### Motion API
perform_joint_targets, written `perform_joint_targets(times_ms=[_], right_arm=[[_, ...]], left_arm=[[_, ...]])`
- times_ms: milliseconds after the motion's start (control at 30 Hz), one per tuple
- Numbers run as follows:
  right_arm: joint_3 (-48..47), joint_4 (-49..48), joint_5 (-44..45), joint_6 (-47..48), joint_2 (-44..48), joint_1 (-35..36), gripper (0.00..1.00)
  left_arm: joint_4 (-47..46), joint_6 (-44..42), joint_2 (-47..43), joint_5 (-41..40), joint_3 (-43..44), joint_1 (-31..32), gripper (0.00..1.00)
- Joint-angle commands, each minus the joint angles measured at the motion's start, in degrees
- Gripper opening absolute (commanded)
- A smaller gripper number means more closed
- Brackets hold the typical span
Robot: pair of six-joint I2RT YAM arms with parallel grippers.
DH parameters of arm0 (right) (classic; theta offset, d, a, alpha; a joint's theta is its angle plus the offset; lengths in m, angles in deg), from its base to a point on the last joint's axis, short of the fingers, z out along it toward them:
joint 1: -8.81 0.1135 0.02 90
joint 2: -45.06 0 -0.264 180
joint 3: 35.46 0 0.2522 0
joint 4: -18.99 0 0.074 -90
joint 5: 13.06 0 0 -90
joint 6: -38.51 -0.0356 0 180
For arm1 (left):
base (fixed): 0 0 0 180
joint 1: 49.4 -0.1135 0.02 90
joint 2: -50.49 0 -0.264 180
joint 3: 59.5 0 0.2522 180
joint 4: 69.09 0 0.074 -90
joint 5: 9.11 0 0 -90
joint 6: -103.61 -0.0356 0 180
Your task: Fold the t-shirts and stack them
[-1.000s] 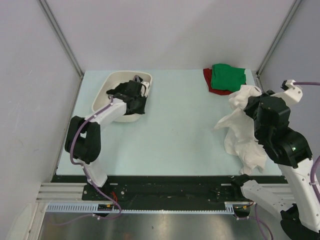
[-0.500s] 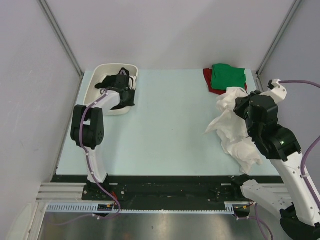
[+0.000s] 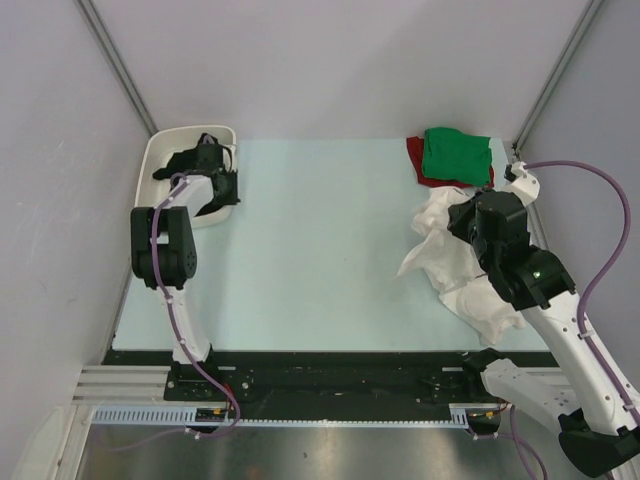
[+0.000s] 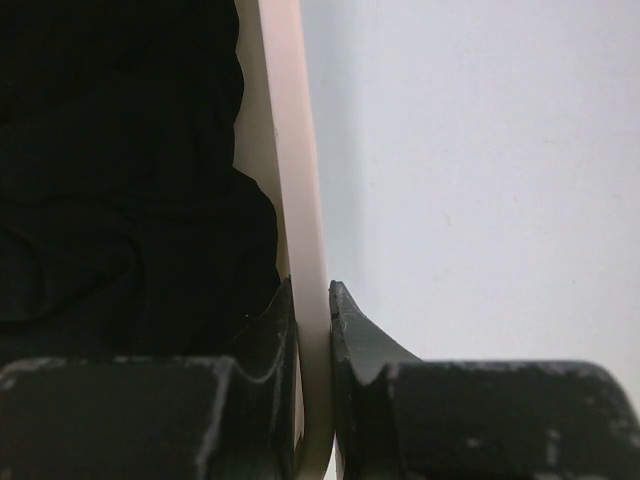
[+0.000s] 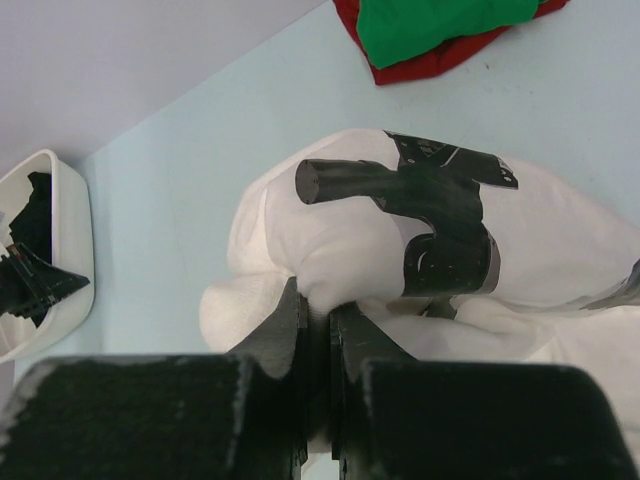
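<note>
Our right gripper (image 5: 315, 305) pinches the white t-shirt (image 3: 430, 256) by the right edge; our left gripper (image 4: 312, 300) clamps the tray (image 3: 150, 160) rim, far-left corner, black t-shirt (image 4: 120, 150) inside. At the far-right corner the green t-shirt (image 3: 456, 152) tops the red t-shirt (image 3: 414, 155).

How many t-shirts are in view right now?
4. A green shirt on a red shirt, far right corner; white shirt in the right end effector; black shirt in the tray, far left. Others could hide beneath it.
</note>
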Motion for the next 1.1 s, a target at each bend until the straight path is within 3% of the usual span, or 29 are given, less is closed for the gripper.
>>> perform_joint_targets(times_ms=[0, 367, 400, 433, 467, 500, 533, 700, 833, 1033, 1067], right_arm=[[0.1, -5.0, -2.3, -0.6, 0.3, 0.4, 0.0], [2.0, -5.6, -2.9, 0.5, 0.7, 0.3, 0.0], [2.1, -5.9, -2.9, 0.5, 0.5, 0.4, 0.0], [2.1, -6.0, -2.8, 0.3, 0.4, 0.4, 0.0], [2.2, -6.3, -3.3, 0.2, -0.1, 0.5, 0.0], [2.2, -6.7, -3.5, 0.1, -0.3, 0.4, 0.0], [2.3, -7.0, -3.6, 0.0, -0.5, 0.5, 0.0], [2.1, -11.7, -6.8, 2.0, -3.3, 1.8, 0.0], [-0.6, -16.9, -13.3, 5.1, -9.4, 3.5, 0.0], [-8.6, -26.9, -32.3, 10.3, -20.8, 7.4, 0.0], [-14.0, -26.9, -36.8, 10.3, -22.3, 8.6, 0.0]], left_arm=[[5.6, -1.2, 3.2, 2.1, 4.6, -2.4, 0.0], [6.2, -2.8, 6.7, 2.9, 8.1, -6.8, 0.02], [6.0, -2.2, 6.5, 2.7, 7.9, -7.2, 0.12], [6.0, -1.9, 6.0, 2.8, 7.9, -7.9, 0.43], [6.0, -1.5, 5.6, 2.7, 7.7, -8.1, 0.55], [5.7, -0.9, 5.0, 3.4, 7.4, -8.5, 0.82], [5.5, -0.6, 3.6, 4.0, 7.2, -8.7, 0.99], [4.8, 4.5, -3.9, 7.4, 4.0, -8.1, 1.0], [7.8, 6.6, -11.4, 3.1, 2.5, -3.4, 1.0], [14.0, 8.9, -24.4, -5.5, 2.3, 6.2, 1.0], [14.7, 10.2, -26.2, -7.4, 0.9, 7.2, 1.0]])
